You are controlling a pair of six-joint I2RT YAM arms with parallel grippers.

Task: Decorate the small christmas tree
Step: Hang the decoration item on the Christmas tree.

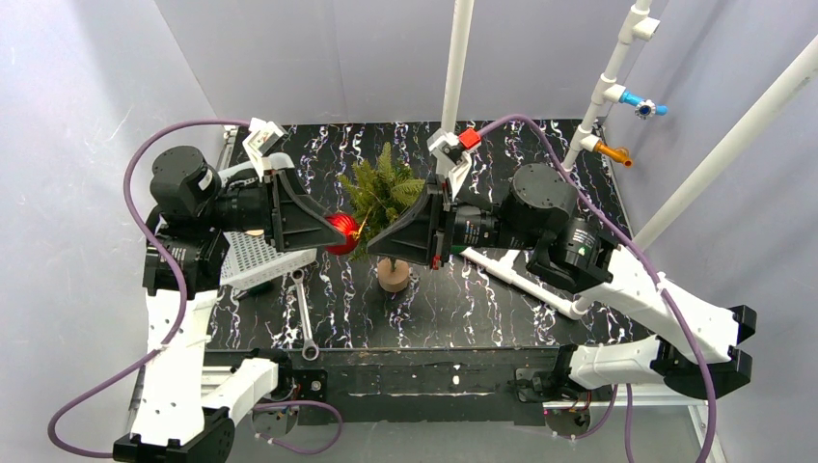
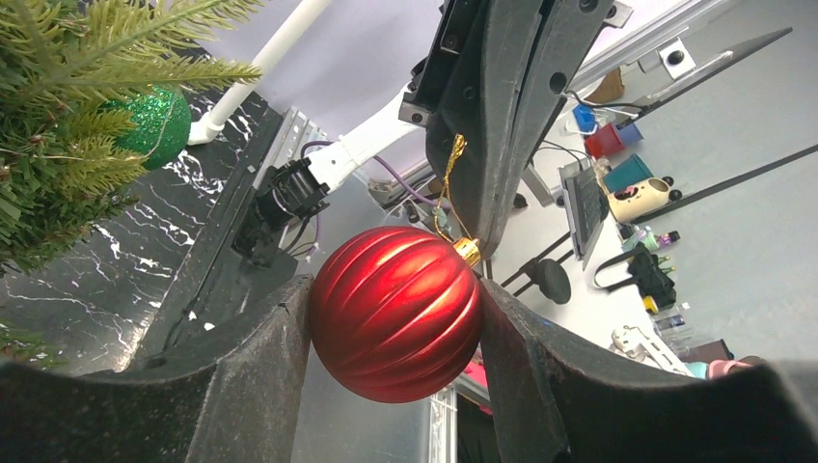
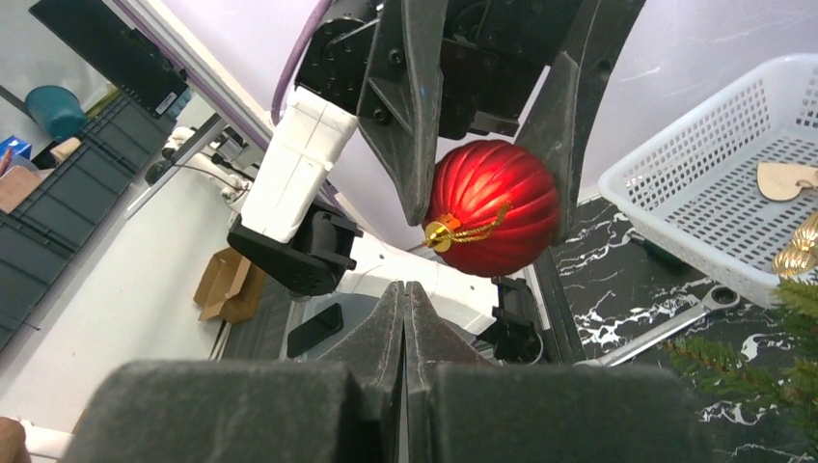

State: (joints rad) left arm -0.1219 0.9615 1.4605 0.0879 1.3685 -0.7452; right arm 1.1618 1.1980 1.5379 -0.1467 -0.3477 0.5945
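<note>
The small christmas tree (image 1: 386, 198) stands upright mid-table on its tan wooden base (image 1: 393, 275); its branches fill the left wrist view's upper left (image 2: 68, 106), and a green glitter ball (image 2: 154, 125) hangs on it. My left gripper (image 1: 328, 231) (image 2: 395, 289) is shut on a red ribbed ball (image 1: 340, 233) (image 2: 395, 313) (image 3: 492, 207), held in the air just left of the tree. Its gold cap and string (image 2: 449, 183) point at my right gripper (image 1: 365, 241) (image 3: 403, 285), which is shut, tips just below the cap. No string shows between those tips.
A white basket (image 1: 256, 258) (image 3: 714, 183) sits at the left, holding a wooden heart (image 3: 786, 178) and a gold ornament (image 3: 801, 246). A wrench (image 1: 305, 318) lies beside it. A white pipe (image 1: 521, 280) lies at the right, and upright pipes (image 1: 453, 68) rise at the back.
</note>
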